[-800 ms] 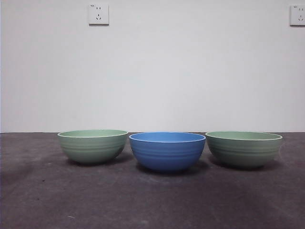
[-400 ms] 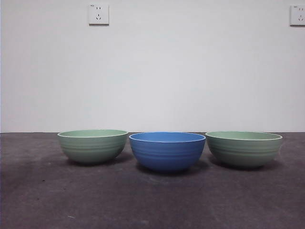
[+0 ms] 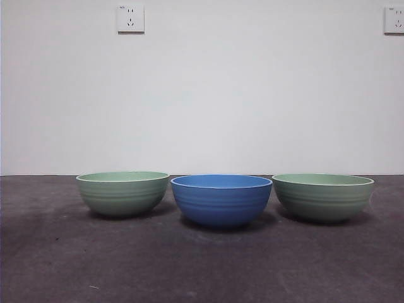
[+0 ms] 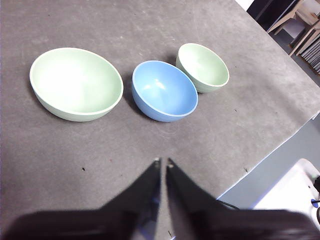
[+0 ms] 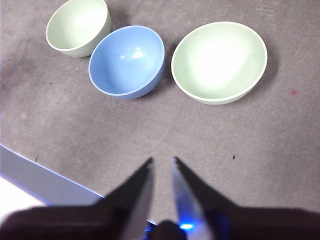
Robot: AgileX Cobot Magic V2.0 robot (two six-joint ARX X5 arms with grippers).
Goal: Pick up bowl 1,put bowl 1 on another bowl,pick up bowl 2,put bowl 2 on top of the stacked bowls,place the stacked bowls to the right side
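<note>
Three bowls stand in a row on the dark table, none stacked. A pale green bowl (image 3: 123, 194) is on the left, the blue ribbed bowl (image 3: 221, 201) in the middle, and a second pale green bowl (image 3: 323, 199) on the right. Both arms hang high, out of the front view. My left gripper (image 4: 164, 161) is shut and empty, short of the left green bowl (image 4: 75, 82) and the blue bowl (image 4: 165, 90). My right gripper (image 5: 162, 160) is open by a narrow gap, holding nothing, short of the right green bowl (image 5: 219, 62) and the blue bowl (image 5: 127, 60).
A white wall with two sockets (image 3: 130, 19) (image 3: 394, 20) rises behind the table. The table edge (image 4: 270, 160) runs near the left arm, with a white object (image 4: 295, 192) beyond it. Another stretch of the table edge (image 5: 35, 176) shows in the right wrist view.
</note>
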